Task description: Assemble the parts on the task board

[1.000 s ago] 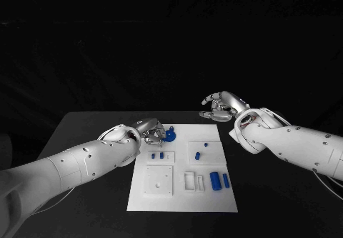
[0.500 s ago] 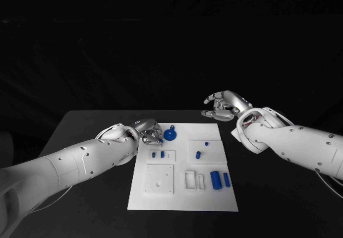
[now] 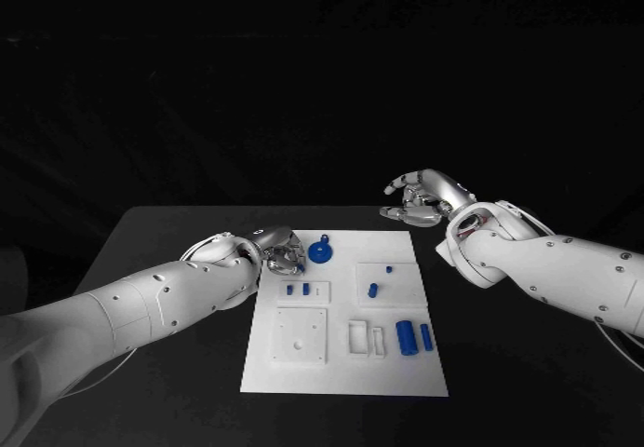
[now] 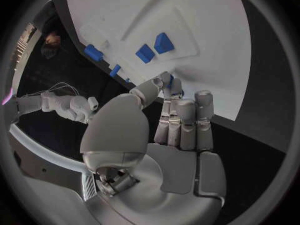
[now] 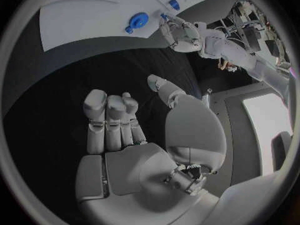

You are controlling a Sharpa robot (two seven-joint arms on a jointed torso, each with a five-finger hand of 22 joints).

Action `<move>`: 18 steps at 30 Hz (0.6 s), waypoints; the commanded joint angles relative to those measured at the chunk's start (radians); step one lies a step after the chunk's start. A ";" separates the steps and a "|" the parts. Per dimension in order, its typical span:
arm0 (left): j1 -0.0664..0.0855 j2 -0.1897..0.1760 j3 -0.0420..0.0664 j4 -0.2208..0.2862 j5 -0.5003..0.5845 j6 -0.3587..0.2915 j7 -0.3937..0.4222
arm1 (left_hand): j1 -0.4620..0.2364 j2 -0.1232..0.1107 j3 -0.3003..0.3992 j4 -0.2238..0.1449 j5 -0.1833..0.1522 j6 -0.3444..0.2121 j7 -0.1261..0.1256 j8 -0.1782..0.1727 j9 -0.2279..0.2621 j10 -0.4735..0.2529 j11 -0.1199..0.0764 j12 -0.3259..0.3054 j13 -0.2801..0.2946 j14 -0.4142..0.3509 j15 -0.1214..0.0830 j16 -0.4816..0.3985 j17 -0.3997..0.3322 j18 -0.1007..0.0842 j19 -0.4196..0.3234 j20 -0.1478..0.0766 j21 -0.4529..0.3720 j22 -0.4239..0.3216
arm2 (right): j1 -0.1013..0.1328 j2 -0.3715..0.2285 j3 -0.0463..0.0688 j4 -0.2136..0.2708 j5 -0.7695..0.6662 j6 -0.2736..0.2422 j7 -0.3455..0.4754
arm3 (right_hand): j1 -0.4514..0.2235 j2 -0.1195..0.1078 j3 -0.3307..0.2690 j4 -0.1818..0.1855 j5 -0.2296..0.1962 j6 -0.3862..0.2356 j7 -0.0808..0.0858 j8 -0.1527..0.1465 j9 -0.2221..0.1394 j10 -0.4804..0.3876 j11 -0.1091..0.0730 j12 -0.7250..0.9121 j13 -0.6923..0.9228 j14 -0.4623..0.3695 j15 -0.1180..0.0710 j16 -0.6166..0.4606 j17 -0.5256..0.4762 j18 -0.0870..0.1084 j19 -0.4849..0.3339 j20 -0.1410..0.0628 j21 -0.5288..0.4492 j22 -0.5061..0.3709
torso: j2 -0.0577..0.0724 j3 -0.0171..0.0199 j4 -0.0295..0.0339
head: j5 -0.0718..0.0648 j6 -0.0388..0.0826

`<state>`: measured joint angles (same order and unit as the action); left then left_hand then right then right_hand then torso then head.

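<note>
Left hand (image 3: 278, 250) at task board's (image 3: 343, 372) far left edge, fingers curled in, small blue part gripped. Just beside, round blue part (image 3: 319, 251) lying on board. Smaller blue parts (image 3: 406, 338) in recesses nearer the robot. Right hand (image 3: 422, 198) raised past board's far right corner, fingers curled, holding nothing.

The task board (image 3: 343, 372) lies in the middle of the table (image 3: 161, 233). The left hand (image 3: 278, 250) sits at the board's far left edge, and just to its right, on the board, stands a round part (image 3: 321, 250). Nearer the robot, two small parts (image 3: 297, 290) lie side by side, another pair (image 3: 377, 283) to their right, and two long parts (image 3: 413, 337) at the near right. The right hand (image 3: 422, 200) hovers beyond the board's far right corner, off the board.
</note>
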<state>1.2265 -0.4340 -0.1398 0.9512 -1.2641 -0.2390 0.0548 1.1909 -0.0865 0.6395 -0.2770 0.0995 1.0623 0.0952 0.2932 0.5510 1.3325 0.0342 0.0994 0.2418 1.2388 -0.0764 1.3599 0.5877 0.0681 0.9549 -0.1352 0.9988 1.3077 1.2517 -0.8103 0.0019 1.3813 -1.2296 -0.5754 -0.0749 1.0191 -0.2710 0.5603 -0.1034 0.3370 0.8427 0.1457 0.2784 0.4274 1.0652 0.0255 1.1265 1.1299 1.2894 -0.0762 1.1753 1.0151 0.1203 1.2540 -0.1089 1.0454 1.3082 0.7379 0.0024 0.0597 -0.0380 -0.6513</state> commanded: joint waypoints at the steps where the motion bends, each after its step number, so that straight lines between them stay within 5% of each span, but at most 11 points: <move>1: -0.001 0.001 0.000 0.003 -0.009 0.023 -0.005 | -0.001 0.012 0.004 -0.001 0.003 0.005 0.000 0.002 0.001 0.004 0.000 -0.001 0.000 0.004 -0.002 -0.005 -0.001 0.040 0.003 -0.032 0.006 0.009 | 0.000 0.001 0.000 0.001 -0.006 0.008 0.009 | -0.004 0.005 -0.004 0.004 0.003 0.007 0.002 0.002 -0.001 -0.013 0.008 -0.005 -0.001 0.007 -0.002 -0.004 -0.002 0.141 0.000 -0.005 -0.004 0.003 | 0.000 0.0000 0.0006 | 0.000 -0.001; 18: -0.009 0.011 -0.002 -0.001 -0.009 0.034 -0.003 | -0.001 0.013 0.004 -0.002 0.002 0.005 0.000 0.002 0.001 0.005 0.001 -0.002 -0.001 0.004 -0.002 -0.005 -0.001 0.039 0.003 -0.033 0.006 0.009 | 0.000 0.001 0.000 0.000 -0.006 0.009 0.009 | -0.004 0.005 -0.004 0.003 0.003 0.007 0.002 0.002 -0.001 -0.012 0.008 -0.005 -0.002 0.008 -0.002 -0.005 -0.001 0.141 0.001 -0.005 -0.004 0.003 | 0.000 0.0001 -0.0009 | -0.001 -0.002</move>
<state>1.2204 -0.4282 -0.1402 0.9484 -1.2677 -0.2266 0.0500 1.1884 -0.0826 0.6394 -0.2772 0.0958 1.0617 0.0952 0.2932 0.5522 1.3321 0.0339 0.0995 0.2428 1.2401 -0.0749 1.3599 0.5878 0.0683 0.9580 -0.1319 0.9988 1.3075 1.2517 -0.8094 0.0019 1.3808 -1.2296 -0.5754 -0.0746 1.0191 -0.2710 0.5603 -0.1034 0.3370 0.8427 0.1457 0.2784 0.4274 1.0668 0.0271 1.1265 1.1300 1.2894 -0.0761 1.1753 1.0151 0.1203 1.2539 -0.1088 1.0454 1.3082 0.7379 0.0024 0.0591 -0.0378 -0.6528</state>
